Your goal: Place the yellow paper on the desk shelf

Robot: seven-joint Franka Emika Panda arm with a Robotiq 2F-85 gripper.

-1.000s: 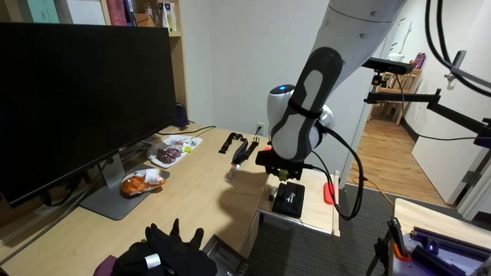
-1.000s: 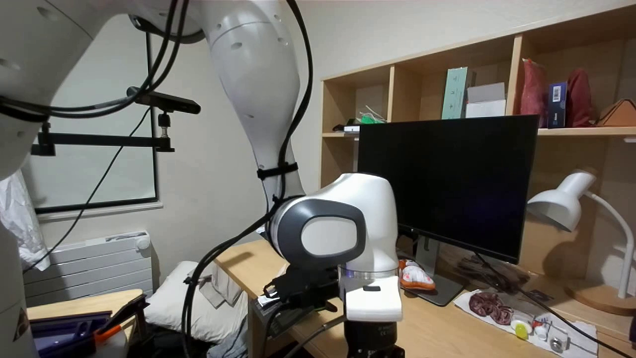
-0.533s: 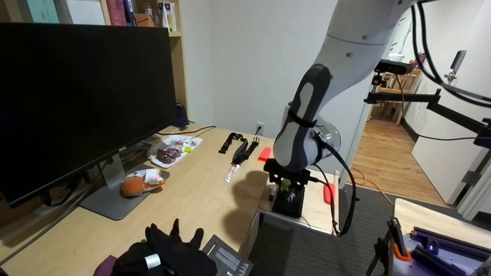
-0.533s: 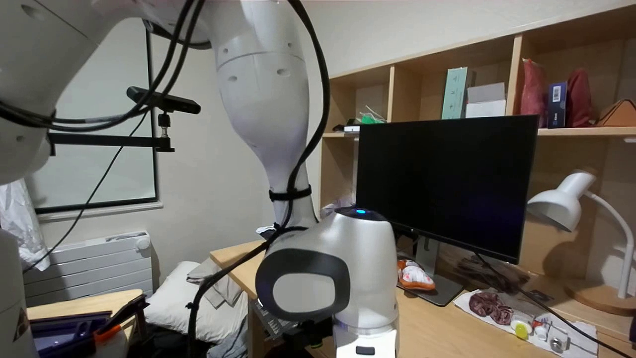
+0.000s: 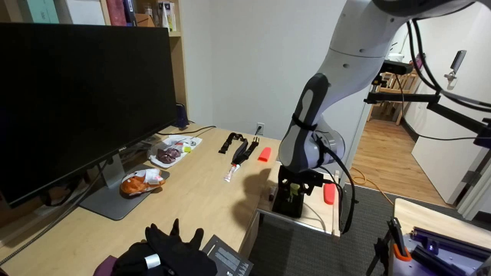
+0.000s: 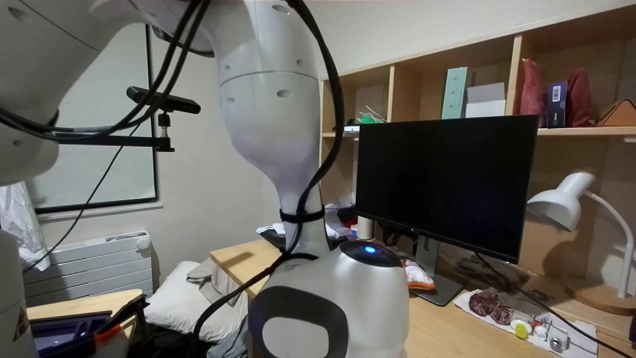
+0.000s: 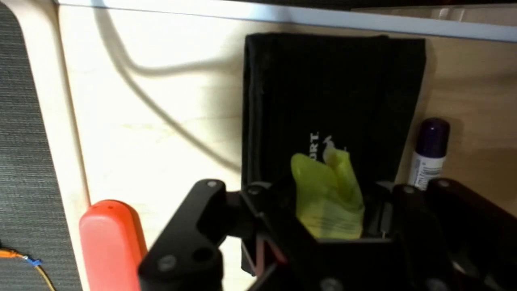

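Note:
The yellow paper [image 7: 329, 198] is crumpled and yellow-green, with faint print. It sits between the two fingers of my gripper [image 7: 331, 190] in the wrist view and fills the gap. My gripper also shows in an exterior view [image 5: 294, 187], pointing down, with the paper [image 5: 294, 189] at its tips. The desk shelf [image 7: 141, 157] is a pale wood board beside the desktop. It also shows in an exterior view [image 5: 313, 219]. The paper is above a black pouch [image 7: 335, 89] lying on the shelf; I cannot tell whether they touch. The gripper is out of view in an exterior view.
A red object [image 7: 109, 246] lies by the shelf's raised edge. A purple-capped tube [image 7: 430, 155] lies on the pouch's other side. Another red object [image 5: 264, 154], a black strap [image 5: 244, 150] and black gloves [image 5: 165, 253] lie on the desktop. A monitor [image 5: 84, 103] stands there.
The gripper has moved down and to the right in an exterior view, carrying the yellow paper lower over the black pouch. The red object on the desktop has come fully into view.

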